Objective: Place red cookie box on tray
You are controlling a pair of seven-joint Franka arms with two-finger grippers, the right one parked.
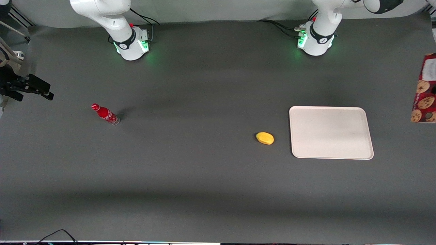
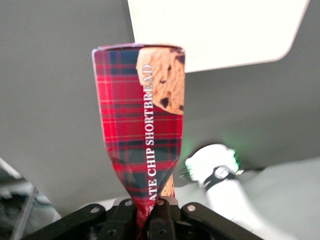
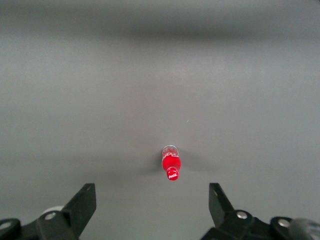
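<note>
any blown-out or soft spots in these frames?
Left wrist view: tray glares near-white, arm base is blurred, red cookie box is sharp in the gripper shut on it. Front view: even light; the box is cut by the frame edge.

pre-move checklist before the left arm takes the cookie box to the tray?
1. Grip: claw shut on the red cookie box, box end pinched and creased between the fingers: ok.
2. Box lifted: wrist view shows it held above the table; front view shows it cut by the right frame edge: ok.
3. Tray surface bare, room for the box: ok.
4. Yellow fruit beside the tray, apart from its rim: ok.
5. Red bottle toward the parked arm's end, away from the tray: ok.
6. Grip firmness against slipping: cannot tell.
</note>
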